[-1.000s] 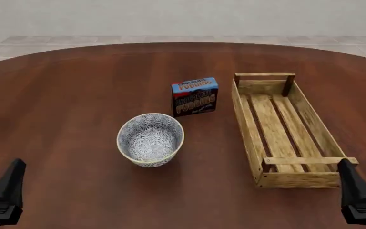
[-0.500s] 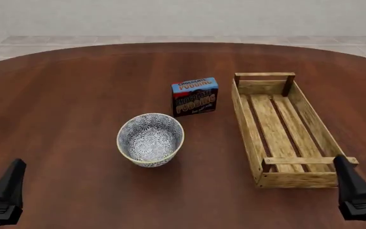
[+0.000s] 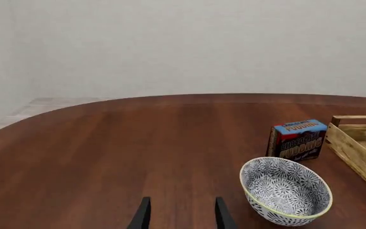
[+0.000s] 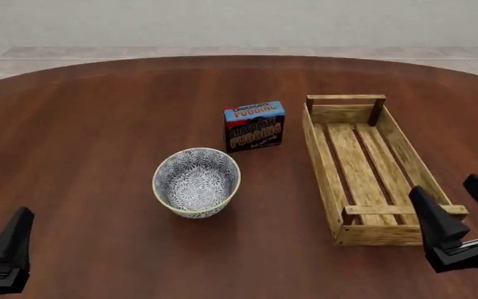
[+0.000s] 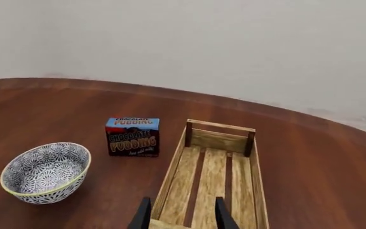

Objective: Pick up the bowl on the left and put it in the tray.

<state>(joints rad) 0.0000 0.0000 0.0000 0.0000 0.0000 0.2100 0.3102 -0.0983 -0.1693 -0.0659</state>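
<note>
Front view: the round blue-grey floral ceramic bowl (image 4: pixel 196 182) sits upright, mouth up, left of the long light-wood slatted tray (image 4: pixel 372 167), whose long axis runs away from the arms. Right tool (image 4: pixel 463 208) hangs over the tray's near end, fingers parted, released. Left tool (image 3: pixel 179 215) likewise spread, holding nothing.

In the front view the left hand (image 4: pixel 7 249) is cut by the bottom-left corner, with only one dark finger in sight, so its opening cannot be read there. The right hand (image 4: pixel 463 215) runs off the bottom-right corner. In the left wrist view the tray (image 3: pixel 361 148) is cut by the picture's edge. In the right wrist view the tray's near end passes behind the fingertips (image 5: pixel 143 214) and out of frame. The box's (image 4: pixel 255 126) small print is illegible.
</note>
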